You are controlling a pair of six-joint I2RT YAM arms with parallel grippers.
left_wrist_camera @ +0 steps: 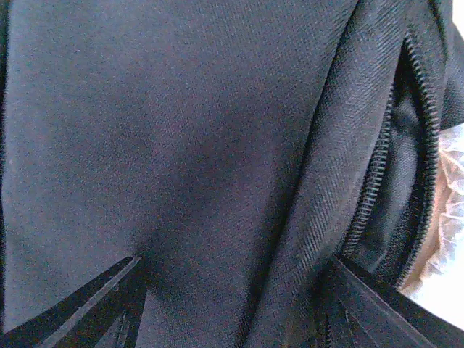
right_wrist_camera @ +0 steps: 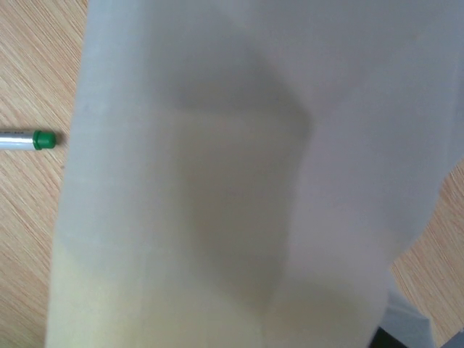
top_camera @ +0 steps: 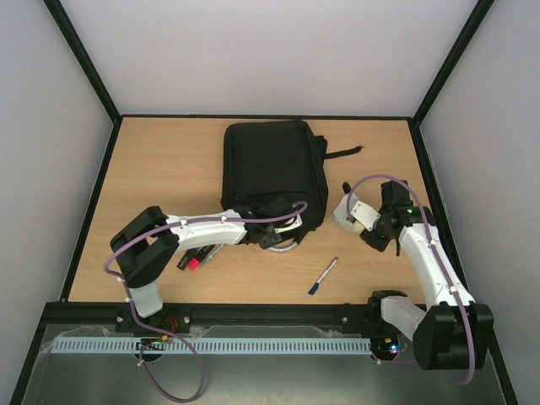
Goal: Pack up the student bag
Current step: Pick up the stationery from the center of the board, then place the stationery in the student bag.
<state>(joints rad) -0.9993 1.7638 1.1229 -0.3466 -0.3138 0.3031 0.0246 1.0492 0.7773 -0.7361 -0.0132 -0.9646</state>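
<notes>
While the student bag [top_camera: 270, 164] lies flat in the upper middle of the overhead frame, I have the left gripper [top_camera: 274, 234] at its near edge, just beside the grey handle [top_camera: 291, 246]. On the left wrist camera its fingers [left_wrist_camera: 87, 308] stand wide apart at the bottom corners. Black fabric fills the space between them, and a zip [left_wrist_camera: 409, 145] that looks parted runs down the right side. I judge it sits there to take the flap and keep the mouth open.

The right gripper [top_camera: 367, 221], at middle right of the overhead frame, is near the bag's right side with a pale object [top_camera: 353, 213] at its tip. That object blanks its own camera, so I cannot tell how its jaws stand. A pen [top_camera: 323, 276] lies loose on the table [top_camera: 169, 169], lower centre, probably waiting to be packed.
</notes>
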